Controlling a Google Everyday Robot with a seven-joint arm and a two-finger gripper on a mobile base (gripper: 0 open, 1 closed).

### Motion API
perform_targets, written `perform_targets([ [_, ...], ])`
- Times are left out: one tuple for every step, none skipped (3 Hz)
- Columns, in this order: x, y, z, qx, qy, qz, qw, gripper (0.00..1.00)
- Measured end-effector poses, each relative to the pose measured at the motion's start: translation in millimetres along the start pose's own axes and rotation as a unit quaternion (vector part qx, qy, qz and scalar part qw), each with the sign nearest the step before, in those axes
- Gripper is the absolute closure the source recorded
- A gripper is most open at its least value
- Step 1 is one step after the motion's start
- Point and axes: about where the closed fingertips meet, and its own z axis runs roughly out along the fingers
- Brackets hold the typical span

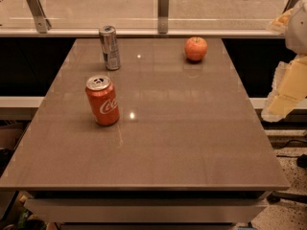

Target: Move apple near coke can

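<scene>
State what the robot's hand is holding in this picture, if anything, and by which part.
Nothing. The hand hangs off the right edge of the table, apart from the apple, the Coke can and the slim silver can.

White Coca-Cola script stands on the red coke can (102, 101), the gripper (286, 92) beyond the table's (192, 143) right edge.
</scene>
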Motion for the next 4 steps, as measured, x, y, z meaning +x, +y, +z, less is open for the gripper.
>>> perform_targets([
  [-2.9,-10.6,2.6,0.023,-0.008,0.042,0.9988,0.00],
  [-9.6,-20.9,11.0,0.056,-0.032,0.098,0.9931,0.00],
  [-13.4,-36.2,27.1,0.083,-0.075,0.139,0.9839,0.00],
  [-19.5,-57.3,45.8,0.102,-0.127,0.165,0.9728,0.00],
])
